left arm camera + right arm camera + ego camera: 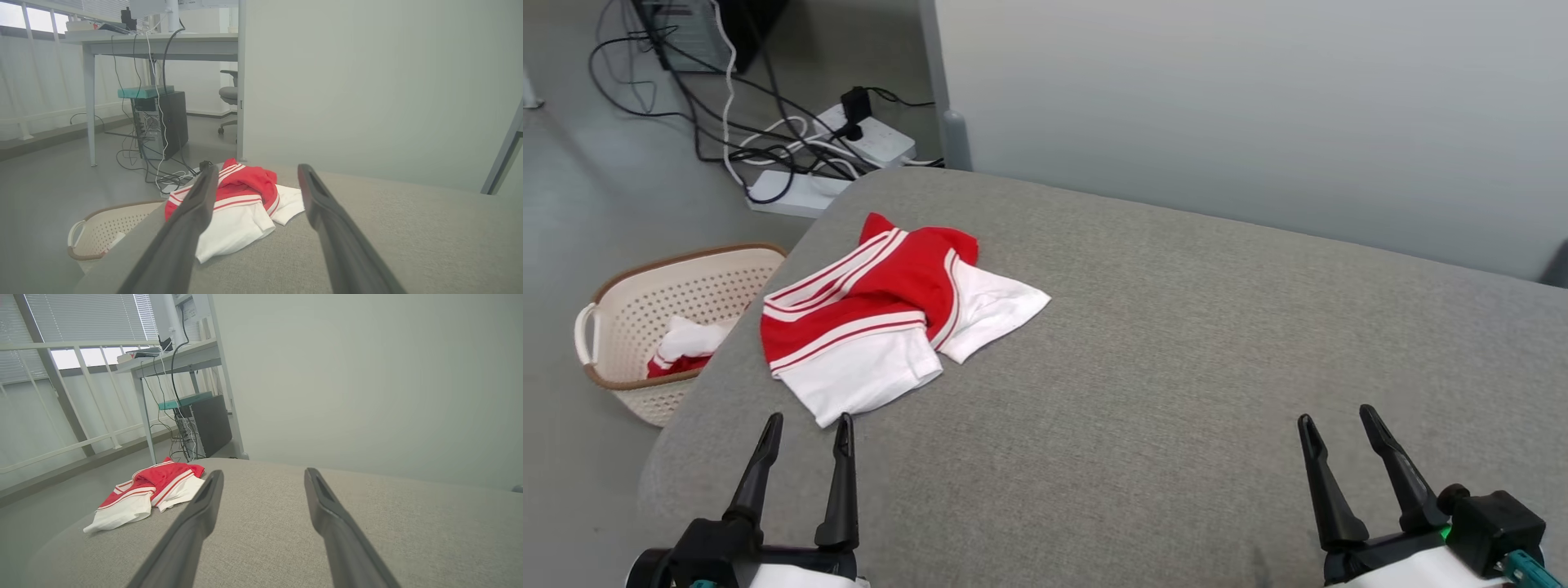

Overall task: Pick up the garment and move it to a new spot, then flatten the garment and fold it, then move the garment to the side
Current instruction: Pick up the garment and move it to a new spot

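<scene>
Two black hands hover low over a big grey table [1176, 367] with a soft cloth top and round corners. The left hand [809, 420] and the right hand [1337, 416] are both wide open and hold nothing. The red and white garment [882, 302] lies in a crumpled heap near the far left corner of the table. It is just ahead of the left hand and well apart from the right hand, and it touches neither. A plain pale wall [1217, 106] stands behind the table. From the head view you can look down on the grey floor [572, 204]. There a cream basket [645, 302] sits beside the table with more red and white cloth [690, 343] in it, and white power strips [866, 143] lie in a tangle of cords. The left wrist view looks across the room and shows a dark computer box [161, 122] under a desk [163, 43], and a chair [229, 96] farther back. The right wrist view shows window blinds [81, 318] and a white rail [77, 347].
</scene>
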Motion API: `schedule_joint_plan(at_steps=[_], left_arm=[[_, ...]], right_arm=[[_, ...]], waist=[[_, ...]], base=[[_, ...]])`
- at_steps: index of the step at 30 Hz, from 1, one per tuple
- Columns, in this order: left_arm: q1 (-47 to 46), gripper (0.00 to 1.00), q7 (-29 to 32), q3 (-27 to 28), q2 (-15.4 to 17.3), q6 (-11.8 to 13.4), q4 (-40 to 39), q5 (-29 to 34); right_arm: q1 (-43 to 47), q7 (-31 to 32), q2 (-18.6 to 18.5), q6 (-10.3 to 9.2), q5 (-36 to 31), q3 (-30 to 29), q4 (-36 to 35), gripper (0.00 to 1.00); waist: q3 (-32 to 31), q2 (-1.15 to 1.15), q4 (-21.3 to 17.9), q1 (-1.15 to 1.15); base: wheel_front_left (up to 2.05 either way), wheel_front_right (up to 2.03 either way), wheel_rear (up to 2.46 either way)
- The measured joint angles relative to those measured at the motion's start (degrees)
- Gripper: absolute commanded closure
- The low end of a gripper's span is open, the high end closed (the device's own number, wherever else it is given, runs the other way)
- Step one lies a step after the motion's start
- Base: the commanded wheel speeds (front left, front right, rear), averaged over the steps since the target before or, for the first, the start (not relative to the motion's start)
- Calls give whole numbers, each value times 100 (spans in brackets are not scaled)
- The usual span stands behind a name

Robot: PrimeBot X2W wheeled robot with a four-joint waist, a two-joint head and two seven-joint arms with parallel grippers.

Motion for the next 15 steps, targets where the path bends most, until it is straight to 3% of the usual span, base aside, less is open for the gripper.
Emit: schedule_joint_plan(at_steps=[15], left_arm=[[3, 0, 0, 82, 0, 1, -4, 0]], right_arm=[[-3, 0, -3, 0, 16, 82, -13, 0]], waist=[[-41, 0, 992, 0]], base=[[0, 0, 0]])
